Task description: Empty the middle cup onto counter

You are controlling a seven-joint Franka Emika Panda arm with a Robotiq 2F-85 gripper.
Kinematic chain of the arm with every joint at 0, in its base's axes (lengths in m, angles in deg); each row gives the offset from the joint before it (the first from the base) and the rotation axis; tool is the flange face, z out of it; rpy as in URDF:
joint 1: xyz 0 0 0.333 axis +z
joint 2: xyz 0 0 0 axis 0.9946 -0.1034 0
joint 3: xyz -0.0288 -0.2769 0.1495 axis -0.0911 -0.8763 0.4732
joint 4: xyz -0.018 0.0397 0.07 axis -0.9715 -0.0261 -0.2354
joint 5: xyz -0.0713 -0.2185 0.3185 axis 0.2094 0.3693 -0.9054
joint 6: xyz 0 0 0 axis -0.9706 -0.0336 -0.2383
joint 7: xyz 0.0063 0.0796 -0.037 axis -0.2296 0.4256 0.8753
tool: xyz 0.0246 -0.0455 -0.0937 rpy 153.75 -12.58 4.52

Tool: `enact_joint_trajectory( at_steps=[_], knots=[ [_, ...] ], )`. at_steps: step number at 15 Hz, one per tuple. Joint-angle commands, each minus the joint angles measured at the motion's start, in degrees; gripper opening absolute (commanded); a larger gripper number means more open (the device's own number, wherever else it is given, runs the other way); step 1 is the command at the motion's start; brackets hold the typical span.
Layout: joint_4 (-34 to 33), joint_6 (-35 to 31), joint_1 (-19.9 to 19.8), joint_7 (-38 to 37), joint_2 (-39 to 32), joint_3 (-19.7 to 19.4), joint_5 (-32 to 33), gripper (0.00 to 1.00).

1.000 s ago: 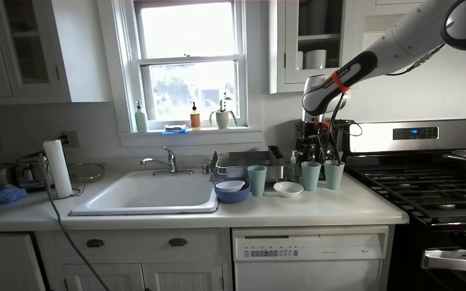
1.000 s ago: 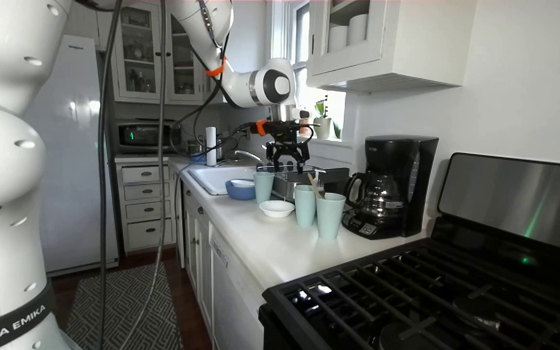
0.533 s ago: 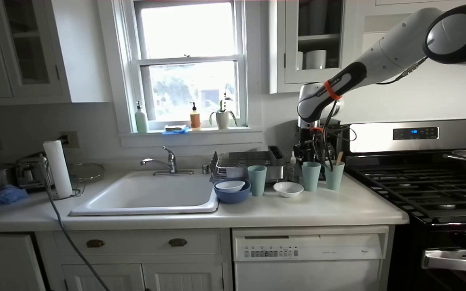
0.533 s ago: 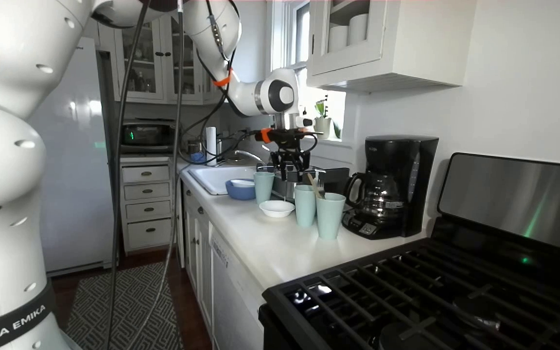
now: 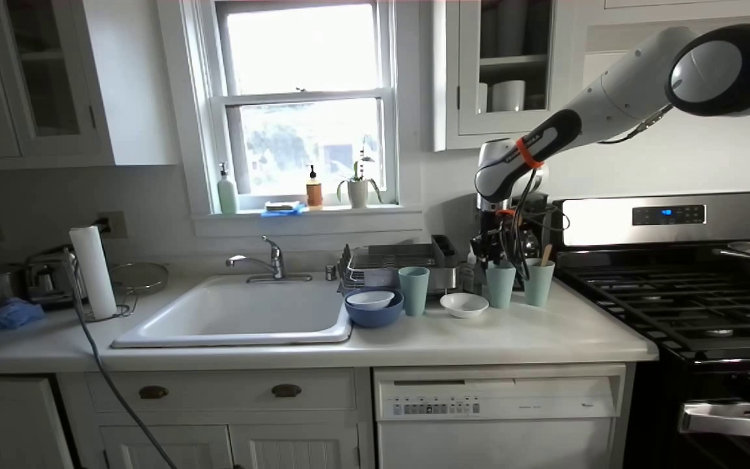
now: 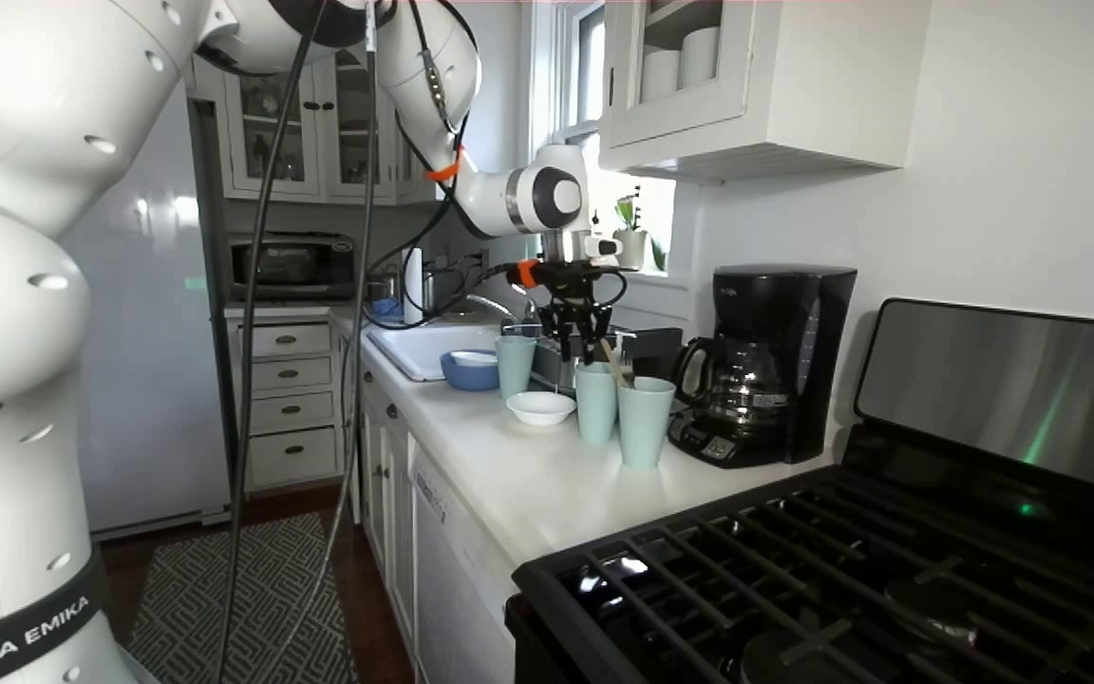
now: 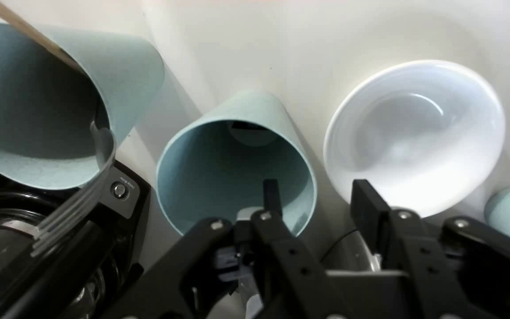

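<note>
Fingers (image 7: 368, 208) lowered, middle cup (image 7: 228, 173) partly hidden

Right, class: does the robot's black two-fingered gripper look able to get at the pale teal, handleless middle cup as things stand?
Probably yes: the gripper hangs open near the top of the middle cup, with nothing visible between them, though the round white bowl alongside could crowd the grasp.
</note>
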Motion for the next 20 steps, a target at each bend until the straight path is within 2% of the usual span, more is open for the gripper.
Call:
enact_joint_trajectory(
  at_steps=[1,3,5,7,10,13,20],
  knots=[
    [-3.3,1.1,-0.4,0.0,-2.3,-0.1,0.2,0.46],
    [-3.9,1.5,-0.4,0.1,-2.9,-0.1,0.0,0.42],
    [-4.0,1.6,-0.4,0.1,-3.0,-0.2,0.0,0.17],
    [-3.9,1.7,-0.4,0.1,-2.9,-0.1,-0.1,0.07],
    [-3.5,1.7,-0.5,0.1,-2.5,-0.1,-0.3,0.0],
    [-0.8,1.4,-0.6,0.1,0.3,0.0,-0.6,0.06],
    [7.4,1.9,-1.0,1.3,9.8,0.5,-2.1,0.05]
  ],
)
